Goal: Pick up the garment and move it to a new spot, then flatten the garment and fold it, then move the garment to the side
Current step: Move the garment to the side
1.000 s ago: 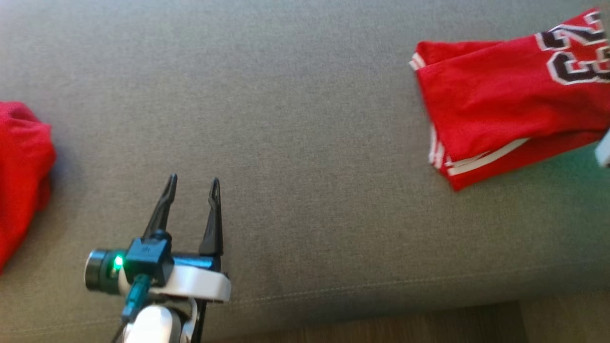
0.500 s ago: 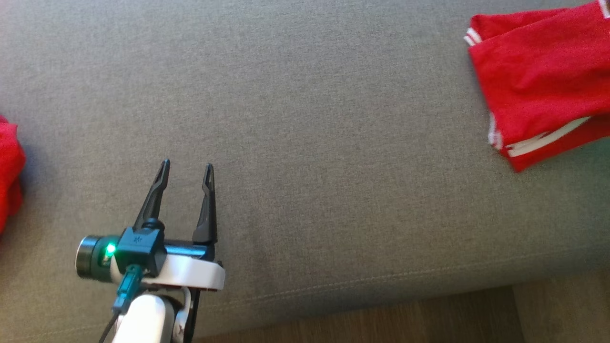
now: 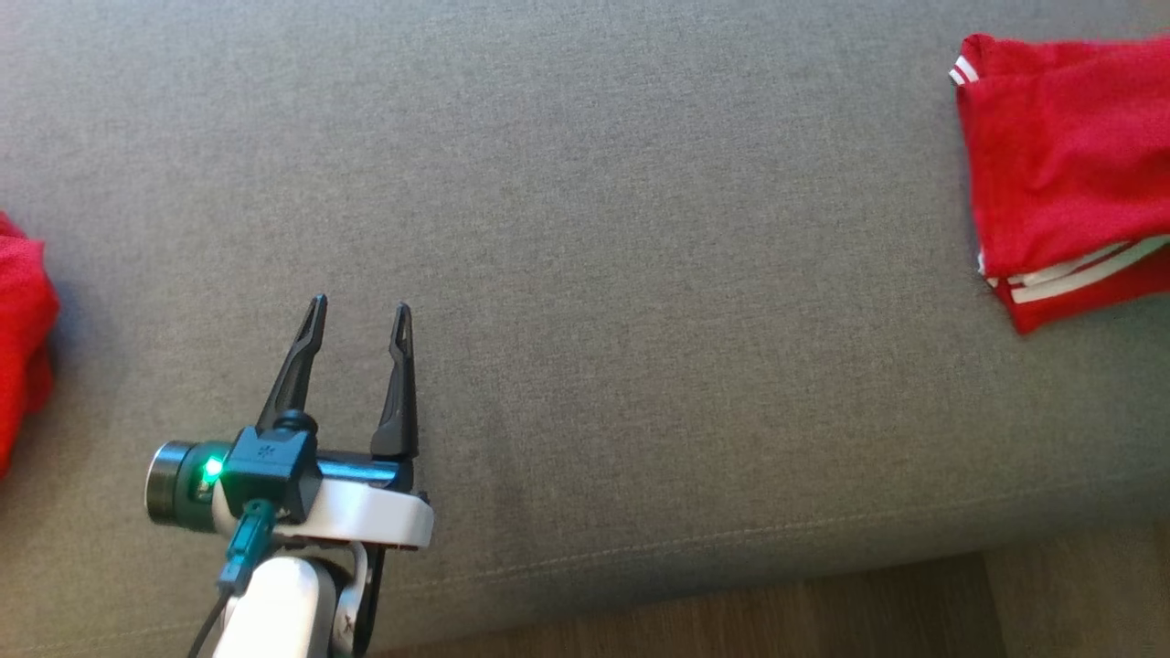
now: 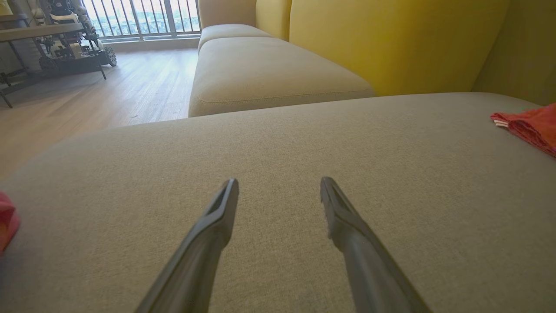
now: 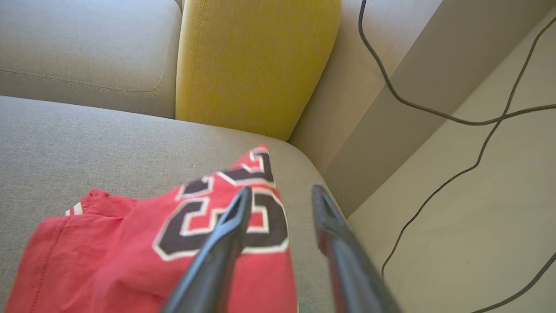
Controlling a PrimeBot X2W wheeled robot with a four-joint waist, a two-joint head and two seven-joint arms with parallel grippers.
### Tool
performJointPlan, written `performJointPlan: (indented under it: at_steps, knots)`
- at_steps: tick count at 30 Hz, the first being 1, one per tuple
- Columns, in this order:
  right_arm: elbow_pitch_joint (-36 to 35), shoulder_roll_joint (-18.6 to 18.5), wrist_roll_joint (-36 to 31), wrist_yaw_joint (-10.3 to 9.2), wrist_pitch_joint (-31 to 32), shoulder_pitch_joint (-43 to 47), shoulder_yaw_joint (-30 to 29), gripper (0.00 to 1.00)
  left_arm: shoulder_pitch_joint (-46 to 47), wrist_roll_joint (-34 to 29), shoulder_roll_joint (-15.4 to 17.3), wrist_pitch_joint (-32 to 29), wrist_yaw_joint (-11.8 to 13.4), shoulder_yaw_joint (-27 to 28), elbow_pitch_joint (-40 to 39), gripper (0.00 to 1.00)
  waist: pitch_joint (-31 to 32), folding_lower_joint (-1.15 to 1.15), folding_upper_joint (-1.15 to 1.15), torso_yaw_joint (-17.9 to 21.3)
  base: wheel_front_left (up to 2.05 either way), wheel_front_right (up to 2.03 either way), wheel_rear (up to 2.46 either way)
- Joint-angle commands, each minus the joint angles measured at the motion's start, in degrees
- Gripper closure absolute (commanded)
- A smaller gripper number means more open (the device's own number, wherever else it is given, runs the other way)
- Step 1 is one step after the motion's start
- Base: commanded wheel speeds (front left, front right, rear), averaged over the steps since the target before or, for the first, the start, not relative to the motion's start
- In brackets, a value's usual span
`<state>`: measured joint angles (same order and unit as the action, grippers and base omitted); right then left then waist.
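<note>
Head view, garment [image 3: 1060, 174]: folded, red with white trim, flat on sofa seat [image 3: 640, 228], at 2 o'clock, cut off by frame edge.
Head view, change: further toward 3 o'clock than a second ago. Gap to the other red cloth [image 3: 23, 347] at 9 o'clock is wider. Part of this is probably camera shift.
Head view, left gripper [image 3: 360, 303]: at 7 o'clock, jaws apart, nothing between, well apart from garment. Same as before.
Left wrist view, left gripper [image 4: 280, 181]: spread over bare seat. Garment [image 4: 527, 126] far off at 3 o'clock, red cloth [image 4: 5, 219] at 9 o'clock edge.
Right wrist view, right gripper [image 5: 282, 190]: jaws apart, nothing clamped. Closed a second ago, so grip just released.
Right wrist view, garment [image 5: 130, 252]: at 7 o'clock, number print up, near seat corner below yellow cushion [image 5: 252, 65]. Cable [image 5: 434, 113] at 2 o'clock.
Meaning for task: release at far side of seat reads as the move-aside step done or nearly done. Fold looks intact.
Open point: cannot tell whether nearer finger touches cloth.
</note>
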<state>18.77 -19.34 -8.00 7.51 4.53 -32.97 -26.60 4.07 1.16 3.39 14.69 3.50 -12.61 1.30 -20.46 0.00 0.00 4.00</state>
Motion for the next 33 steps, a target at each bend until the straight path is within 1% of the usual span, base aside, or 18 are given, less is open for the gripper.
performJointPlan:
  at_steps: [1, 3, 7, 13, 15, 19, 21, 23, 26, 28, 33]
  knots:
    - [-2.57, -0.58, -0.53, -0.02, -0.36, 0.82, 0.27, 0.00, 0.94, -0.02, 0.45, 0.31, -0.10, 1.63, -1.67, 0.00, 0.20, 0.00, 0.00, -0.05, 0.00, 0.00, 0.00]
    - [-4.33, 0.91, -1.86, -0.02, -1.05, 1.31, 0.60, 0.00, 0.71, 0.05, 0.43, 0.31, 0.02, 1.83, -1.61, 0.00, 0.72, 0.00, 0.00, -0.02, 0.00, 0.00, 0.00]
    - [-7.74, 3.41, -3.24, -0.02, -3.78, 3.36, 5.12, 0.00, 0.34, 0.16, 0.33, 0.31, 0.15, 1.85, -1.72, 0.00, 2.20, 0.00, 0.00, -0.33, 0.00, 0.00, 0.00]
    - [-10.06, 7.54, -0.39, -0.02, -9.28, 7.75, 14.81, 0.00, -0.65, 0.80, 0.09, 0.31, 0.86, 2.20, -2.32, 0.00, 4.68, 0.00, 0.00, -1.30, 0.00, 0.00, 0.00]
    - [-10.30, 9.65, 0.55, -0.02, -11.53, 9.17, 17.15, 0.00, -1.21, 1.26, 0.01, 0.31, 1.07, 2.50, -2.40, 0.00, 5.56, 0.00, 0.00, -1.72, 0.00, 0.00, 0.00]
    - [-9.02, 13.73, 2.57, -0.02, -16.12, 11.79, 21.36, 0.00, -2.11, 2.48, -0.17, 0.31, 1.44, 3.17, -3.24, 0.00, 7.44, 0.00, 0.00, -2.79, 0.00, 0.00, 0.00]
    - [-7.29, 14.98, 4.78, -0.02, -17.40, 13.40, 25.00, 0.00, -2.47, 3.38, -0.28, 0.31, 1.47, 3.47, -4.47, 0.00, 8.51, 0.00, 0.00, -3.48, 0.00, 0.00, 0.00]
    - [-5.11, 15.61, 5.73, -0.02, -18.22, 14.97, 26.79, 0.00, -3.12, 3.64, -0.35, 0.31, 1.61, 3.49, -5.25, 0.00, 9.77, 0.00, 0.00, -4.25, 0.00, 0.00, 0.00]
    - [-2.51, 16.16, 6.78, -0.02, -19.14, 17.50, 28.24, 0.00, -4.51, 3.81, -0.42, 0.31, 1.99, 3.32, -5.57, 0.00, 11.84, 0.00, 0.00, -5.54, 0.00, 0.00, 0.00]
    - [-2.26, 16.35, 6.84, -0.02, -19.43, 18.83, 28.26, 0.00, -5.56, 3.88, -0.44, 0.31, 2.10, 3.29, -5.28, 0.00, 12.99, 0.00, 0.00, -6.12, 0.00, 0.00, 0.00]
    - [-7.74, 16.44, 8.57, -0.02, -19.51, 22.96, 26.88, 0.00, -7.79, 3.35, -0.47, 0.31, 1.81, 3.68, -4.84, 0.00, 15.16, 0.00, 0.00, -7.16, 0.00, 0.00, 0.00]
